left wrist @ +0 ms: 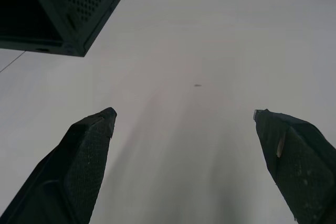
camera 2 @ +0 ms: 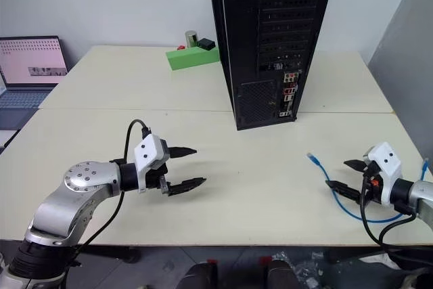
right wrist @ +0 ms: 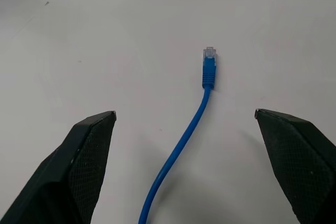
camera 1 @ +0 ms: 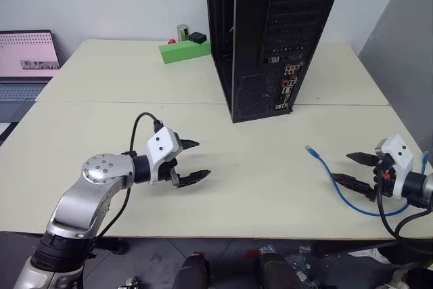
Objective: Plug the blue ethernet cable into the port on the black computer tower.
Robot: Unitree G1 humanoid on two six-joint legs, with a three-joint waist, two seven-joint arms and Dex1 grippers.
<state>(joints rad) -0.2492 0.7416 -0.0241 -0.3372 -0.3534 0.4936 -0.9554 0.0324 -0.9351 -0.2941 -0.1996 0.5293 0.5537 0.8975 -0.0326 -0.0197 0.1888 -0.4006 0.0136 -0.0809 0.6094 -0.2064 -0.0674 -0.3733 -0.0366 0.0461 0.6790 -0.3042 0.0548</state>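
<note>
Fingers of our right gripper (right wrist: 184, 124) stand spread and empty, framing the blue ethernet cable (right wrist: 186, 132), which lies loose on the table (camera 1: 257, 181) with its plug toward the black computer tower (camera 1: 270, 32). Our left gripper (camera 1: 193, 160) is likewise spread, idle, well apart; the port (camera 1: 289, 80) waits unfilled.

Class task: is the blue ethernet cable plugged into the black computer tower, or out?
Out. The thin blue ethernet cable lies loose on the table, its clear plug apart from the black metal computer tower.
</note>
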